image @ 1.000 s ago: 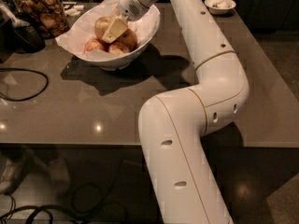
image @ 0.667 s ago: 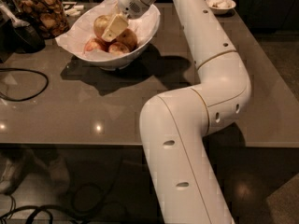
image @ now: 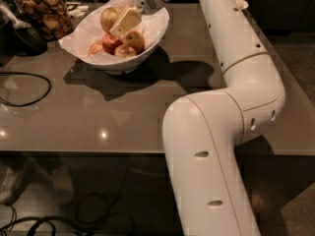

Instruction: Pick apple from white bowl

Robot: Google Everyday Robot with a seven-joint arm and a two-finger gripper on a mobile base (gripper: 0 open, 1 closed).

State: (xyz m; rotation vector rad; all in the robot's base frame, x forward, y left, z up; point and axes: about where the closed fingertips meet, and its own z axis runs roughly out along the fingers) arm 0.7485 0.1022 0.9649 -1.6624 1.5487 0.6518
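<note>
The pale yellow-green apple (image: 108, 17) is at the back of the white bowl (image: 129, 63), raised above the smaller red apples (image: 123, 44) that lie on the crinkled paper lining. My gripper (image: 119, 23) reaches down into the bowl from the upper right. One cream finger (image: 126, 21) presses against the apple's right side; the other finger is hidden behind the apple. The gripper is shut on the apple.
A glass jar of brown snacks (image: 43, 11) and a black object (image: 22, 37) stand left of the bowl. A black cable (image: 27, 90) loops on the grey table (image: 123, 117). A small white dish (image: 241, 3) sits at the far right. My white arm covers the right side.
The gripper has risen a little with the pale apple in it; the apple now sits higher above the red apples than before.
</note>
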